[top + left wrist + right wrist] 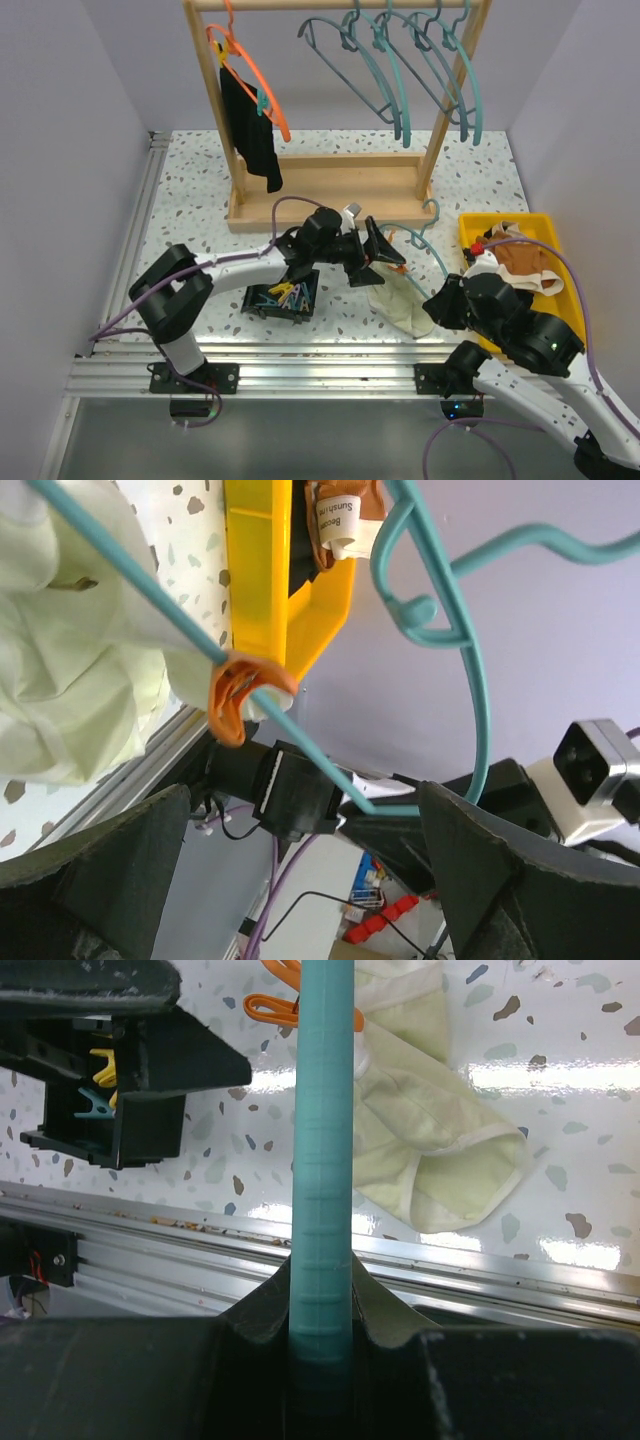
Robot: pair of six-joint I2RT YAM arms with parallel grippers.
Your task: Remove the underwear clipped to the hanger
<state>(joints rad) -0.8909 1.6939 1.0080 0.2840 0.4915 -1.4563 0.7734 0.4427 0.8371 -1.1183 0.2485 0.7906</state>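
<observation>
Two pieces of underwear are in sight. The black piece (252, 135) hangs from one orange hanger (262, 85) at the left end of the wooden rack (330, 200). The cream brief (402, 300) hangs over the table (190, 220) in front of the rack's right half. Two orange clips pin it to the wire of a single teal hanger (430, 245) that the right pincer holds up.

At least four spare hangers (385, 75) crowd the rack's right end. They overlap too much for a firm count.

There are two containers. A yellow bin (520, 219) in front of and to the right of the rack holds brown clothes (525, 262). A black box (275, 312) in front of the rack's left half holds a heap of coloured clips (283, 292), too tangled to count.

The left pincer (385, 255) is in front of the rack's middle, released. Its fingers are spread wide, the hanger's wire passes between them, and an orange clip sits just ahead. The right pincer (325, 1320), further from the rack beside the bin, is clenched on the teal hanger's bar.
</observation>
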